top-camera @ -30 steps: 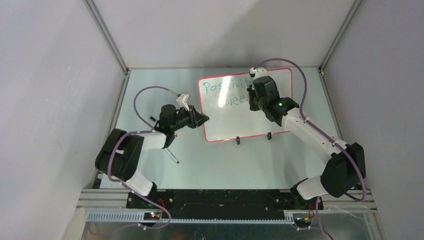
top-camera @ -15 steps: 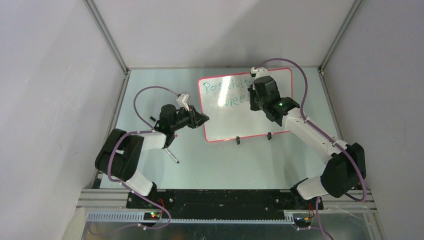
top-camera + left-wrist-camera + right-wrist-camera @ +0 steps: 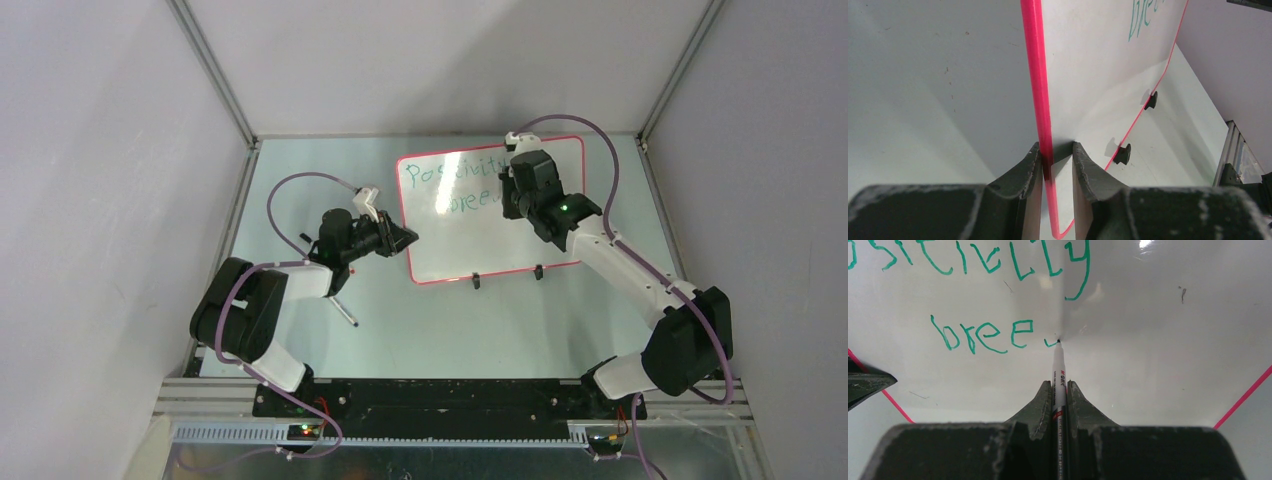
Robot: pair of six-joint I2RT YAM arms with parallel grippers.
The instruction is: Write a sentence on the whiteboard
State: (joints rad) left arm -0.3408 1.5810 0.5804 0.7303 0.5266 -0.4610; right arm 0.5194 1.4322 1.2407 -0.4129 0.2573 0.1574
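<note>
Two clamps persist: left jaws on the whiteboard [image 3: 1098, 70], right jaws on the marker [image 3: 1058, 375], nudged rightward.

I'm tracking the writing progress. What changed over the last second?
The right gripper, shut on the marker, edged slightly rightward along the second line of the sentence, and its tip is now just past "bree". The left gripper stays clamped on the left rim of the whiteboard, which has not moved.

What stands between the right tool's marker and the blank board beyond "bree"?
Nothing visible. The marker tip meets the whiteboard just past the sentence's "bree", and the board beyond is bare apart from specks.
</note>
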